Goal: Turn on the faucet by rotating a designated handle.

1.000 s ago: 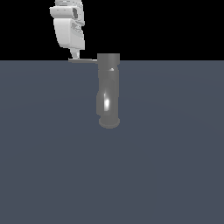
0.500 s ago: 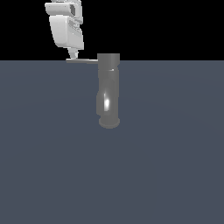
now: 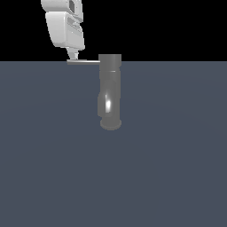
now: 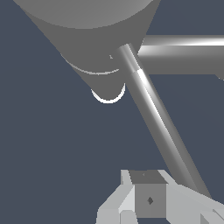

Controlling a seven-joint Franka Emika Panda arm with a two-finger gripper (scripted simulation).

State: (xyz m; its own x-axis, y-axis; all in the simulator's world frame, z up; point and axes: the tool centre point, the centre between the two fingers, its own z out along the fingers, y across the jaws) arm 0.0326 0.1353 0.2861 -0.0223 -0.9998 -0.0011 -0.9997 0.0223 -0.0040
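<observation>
- Faucet (image 3: 109,93) stands about mid-scene on the flat slate-blue floor (image 3: 168,168), with the handle (image 3: 84,62) sticking out sideways from its cap toward the exterior view's left.
- Gripper (image 3: 73,56) sits right at the handle's far tip, away from the faucet. It looks like it's touching the bar, but whether the fingers are spread or pressed together I can't tell, since the wrist view only shows blocky pale finger parts next to the bar.
- My take on the step: push at the tip, not near the cap, since that gives the most leverage. Keep the push sideways around the faucet's axis, and follow the arc so the finger doesn't slide off the end.
- Slip risk seems real: the handle is a thin, straight, smooth grey metal bar, shiny with a bright streak along it.
- Faucet body is a thick glossy grey cylinder with a wider round end, squarish cap and a strong highlight.
</observation>
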